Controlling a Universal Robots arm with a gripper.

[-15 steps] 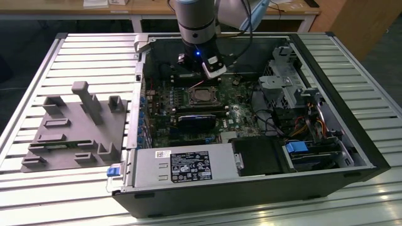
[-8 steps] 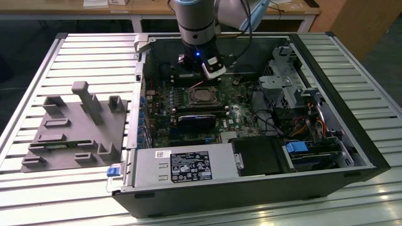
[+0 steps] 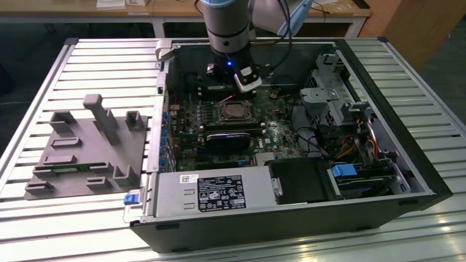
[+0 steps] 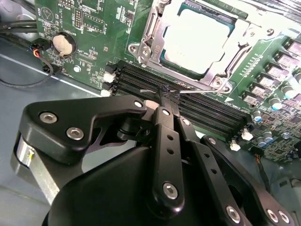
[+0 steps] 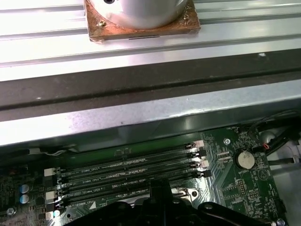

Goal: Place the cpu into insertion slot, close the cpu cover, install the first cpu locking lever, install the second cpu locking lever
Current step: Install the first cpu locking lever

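Just beside the insertion slot (image 3: 234,111), the end effector (image 4: 164,97) hangs.
Fingers pressed together by a thin wire lever (image 4: 146,91); the cpu (image 4: 197,36) lies under the closed cpu cover (image 4: 153,35).

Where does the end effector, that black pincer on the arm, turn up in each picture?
Exterior view: the end effector hangs inside the open computer case, beside the silver socket.
Second wrist view: the end effector is closest to the camera, shut, its tip at a thin wire lever beside the socket.
First wrist view: the end effector sits next to the black memory slots.
Shared landmark: the green circuit board.
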